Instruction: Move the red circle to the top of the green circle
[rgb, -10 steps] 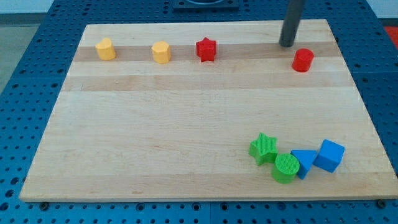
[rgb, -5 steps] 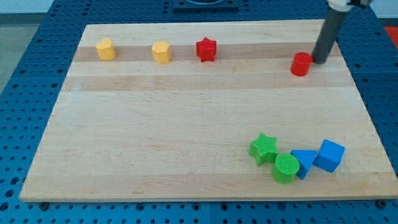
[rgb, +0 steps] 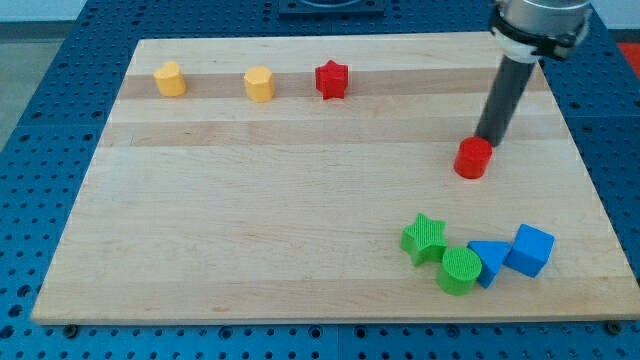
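Surroundings: blue perforated bench (rgb: 60, 120) under a pale wooden table (rgb: 260, 200), grain running across the view.

Table, top row: two yellow blocks — one (rgb: 170, 78) at the view's left, a second (rgb: 260, 84) to its right, shapes roughly cylindrical or hexagonal, cannot tell which; then a red star (rgb: 331, 79) just to the right of those.

Claw: none fitted. I end in a straight dark rod, nothing to open or close, nothing held.

My tip (rgb: 487, 139): down on the table in the right half of the view, touching or all but touching the upper right edge of the red circle.

Rod: rises from the tip toward the view's top right, into a silver and black collar at the frame edge.

Red circle (rgb: 473, 158): upright, on open wood right of centre, roughly midway between the top row and the lower cluster — well apart from both.

Green circle (rgb: 460, 270): near the view's bottom right, well below the red circle and slightly to its left.

Cluster around it: green star (rgb: 424, 238) touching its upper left; blue triangle (rgb: 490, 260) against its right side; blue cube (rgb: 530, 250) just right of the triangle.

Spacing: bare wood between red circle and green circle.
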